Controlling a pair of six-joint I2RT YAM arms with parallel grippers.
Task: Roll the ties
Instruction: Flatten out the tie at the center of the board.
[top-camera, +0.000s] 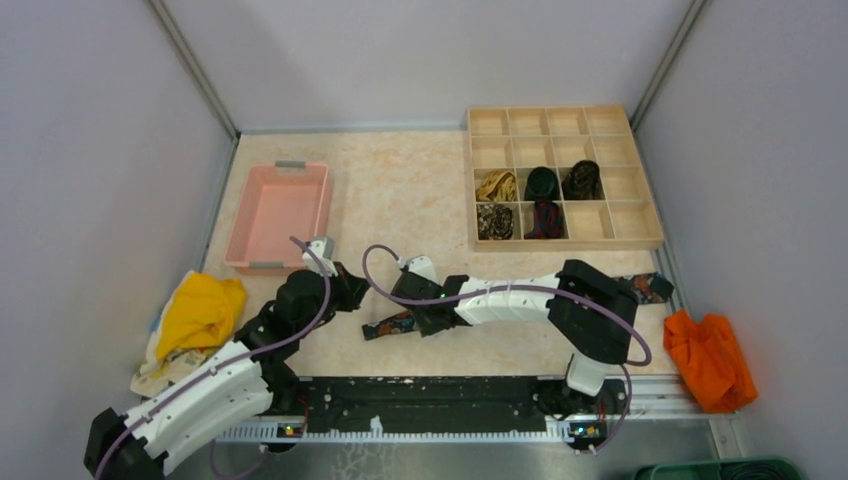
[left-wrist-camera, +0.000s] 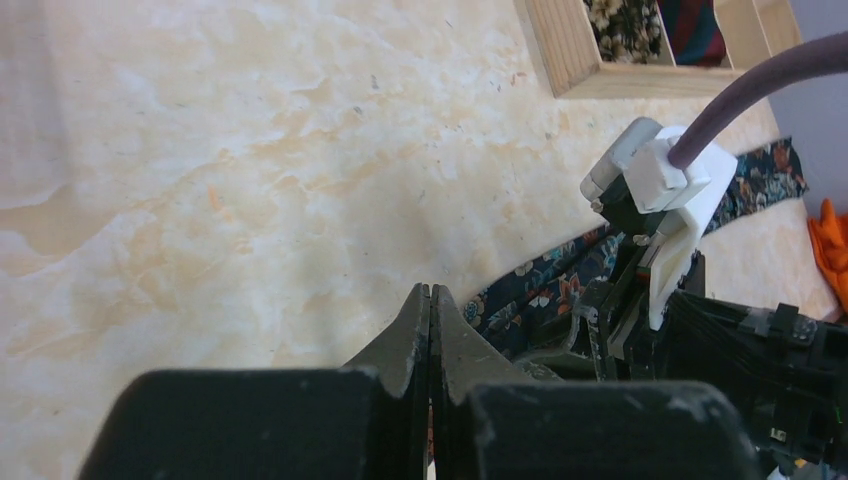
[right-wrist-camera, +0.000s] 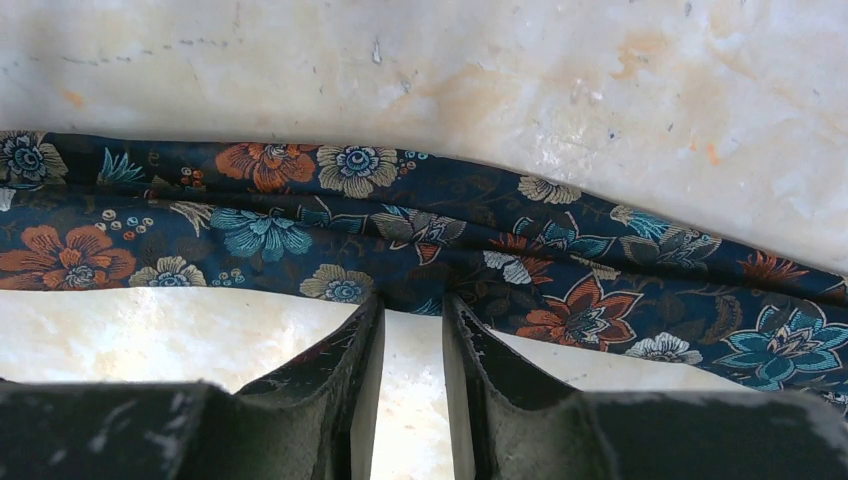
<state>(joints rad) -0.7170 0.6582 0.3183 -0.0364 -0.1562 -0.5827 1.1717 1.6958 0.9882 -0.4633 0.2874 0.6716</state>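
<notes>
Right tool (right-wrist-camera: 412, 300) narrowly parted, tips at edge of floral tie (right-wrist-camera: 250, 230); cannot tell if pinching. Left tool (left-wrist-camera: 430, 292) closed, empty. Step: starting the roll; next likely needs a secure end grip.

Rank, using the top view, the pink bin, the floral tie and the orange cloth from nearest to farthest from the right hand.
1. floral tie, at the right hand's fingertips
2. pink bin, back left
3. orange cloth, near right
</notes>
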